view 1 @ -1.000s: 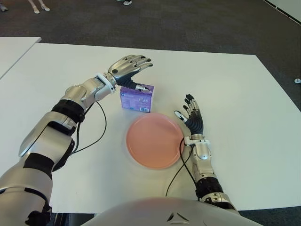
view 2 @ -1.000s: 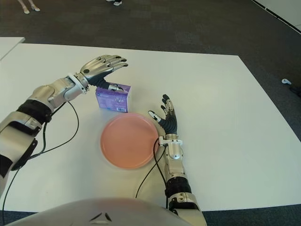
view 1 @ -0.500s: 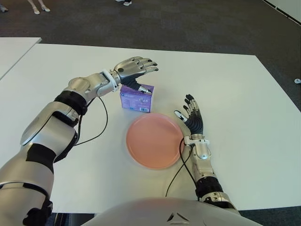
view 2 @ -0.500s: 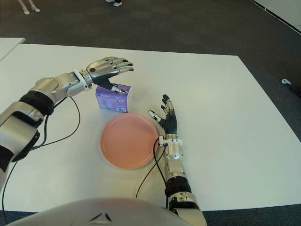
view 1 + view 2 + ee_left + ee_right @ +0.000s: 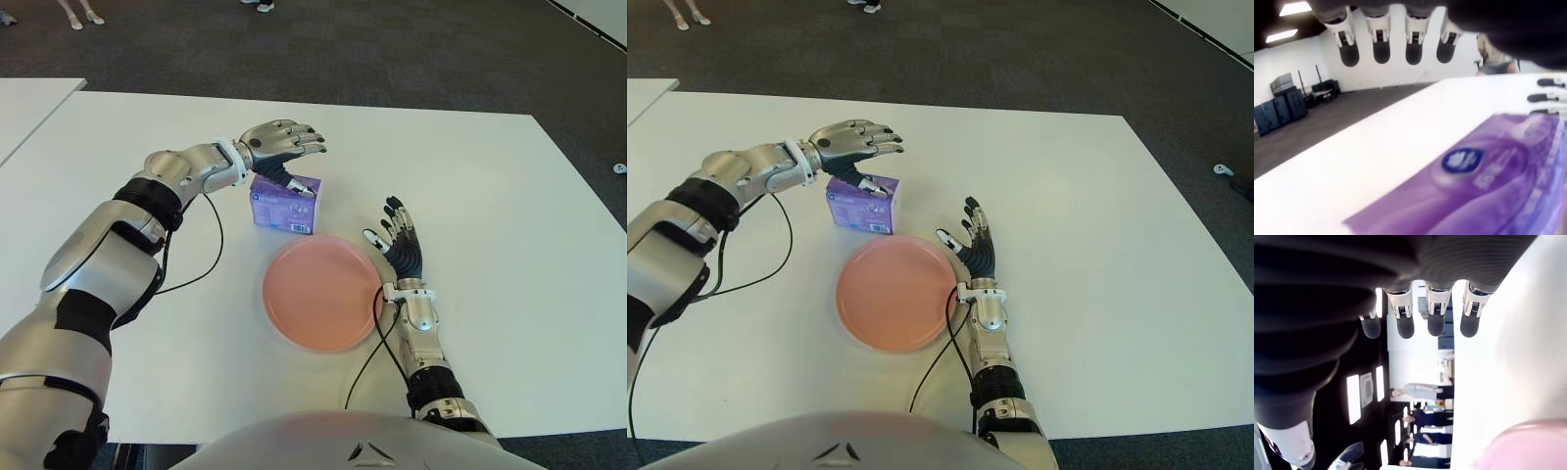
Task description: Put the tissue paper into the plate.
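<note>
Tissue pack point(image 5: 286, 204): small purple packet with a blue round logo on top, stood on the white table point(image 5: 509, 196) just beyond the pink plate point(image 5: 321, 292). Left hand point(image 5: 278, 147) hovered over it, fingers spread, gripping nothing. Right hand point(image 5: 402, 245) beside the plate's right rim, fingers extended, empty
</note>
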Tool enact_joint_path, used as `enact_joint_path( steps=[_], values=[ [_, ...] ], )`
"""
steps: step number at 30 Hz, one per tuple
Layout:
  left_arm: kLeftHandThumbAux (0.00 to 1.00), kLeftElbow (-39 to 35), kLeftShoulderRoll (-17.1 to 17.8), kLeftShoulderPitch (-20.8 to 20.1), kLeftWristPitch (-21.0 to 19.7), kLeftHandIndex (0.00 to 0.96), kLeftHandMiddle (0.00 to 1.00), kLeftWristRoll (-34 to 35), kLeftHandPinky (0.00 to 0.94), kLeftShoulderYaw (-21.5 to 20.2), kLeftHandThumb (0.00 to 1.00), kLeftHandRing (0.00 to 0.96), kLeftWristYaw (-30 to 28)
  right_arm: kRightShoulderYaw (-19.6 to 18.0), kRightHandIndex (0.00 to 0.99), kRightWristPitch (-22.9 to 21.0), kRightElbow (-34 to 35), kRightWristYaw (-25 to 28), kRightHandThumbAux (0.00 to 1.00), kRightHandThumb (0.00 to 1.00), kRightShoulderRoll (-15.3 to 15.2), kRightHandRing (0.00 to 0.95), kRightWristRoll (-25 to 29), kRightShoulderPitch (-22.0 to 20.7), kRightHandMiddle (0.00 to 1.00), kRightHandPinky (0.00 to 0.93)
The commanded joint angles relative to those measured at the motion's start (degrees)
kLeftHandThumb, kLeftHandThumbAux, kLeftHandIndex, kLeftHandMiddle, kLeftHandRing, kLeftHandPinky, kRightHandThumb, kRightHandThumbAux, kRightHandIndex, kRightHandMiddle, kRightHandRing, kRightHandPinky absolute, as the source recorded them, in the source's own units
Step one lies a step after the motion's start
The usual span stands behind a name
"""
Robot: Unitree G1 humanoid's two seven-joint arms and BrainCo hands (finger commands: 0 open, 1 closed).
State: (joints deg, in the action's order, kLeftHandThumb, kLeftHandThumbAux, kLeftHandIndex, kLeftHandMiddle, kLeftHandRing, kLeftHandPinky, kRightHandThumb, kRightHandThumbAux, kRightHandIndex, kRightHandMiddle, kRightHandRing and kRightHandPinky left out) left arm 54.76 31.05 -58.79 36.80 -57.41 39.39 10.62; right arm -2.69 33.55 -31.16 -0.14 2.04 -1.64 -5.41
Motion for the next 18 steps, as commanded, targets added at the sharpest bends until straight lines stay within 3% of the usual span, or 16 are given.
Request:
enact_joint_path(
  steps=[1, 18],
  values=[
    [0.064, -0.3, 1.4, -0.5, -1.0, 0.0, 0.0, -1.1, 0.0, 1.0, 0.527, 0.0, -3.3, 0.0, 0.0, -1.1, -5.1, 0.2, 0.659, 0.133, 1.4, 0.002, 1.4, 3.6, 0.011, 0.036],
    [0.049, -1.0, 2.8, -0.1, 0.0, 0.0, 0.0, 2.0, 0.0, -0.5, 0.56, 0.0, -9.0, -0.2, 0.0, -1.3, -5.0, 0.5, 0.659, 0.125, 1.3, 0.003, 1.6, 3.6, 0.014, 0.033]
  ],
)
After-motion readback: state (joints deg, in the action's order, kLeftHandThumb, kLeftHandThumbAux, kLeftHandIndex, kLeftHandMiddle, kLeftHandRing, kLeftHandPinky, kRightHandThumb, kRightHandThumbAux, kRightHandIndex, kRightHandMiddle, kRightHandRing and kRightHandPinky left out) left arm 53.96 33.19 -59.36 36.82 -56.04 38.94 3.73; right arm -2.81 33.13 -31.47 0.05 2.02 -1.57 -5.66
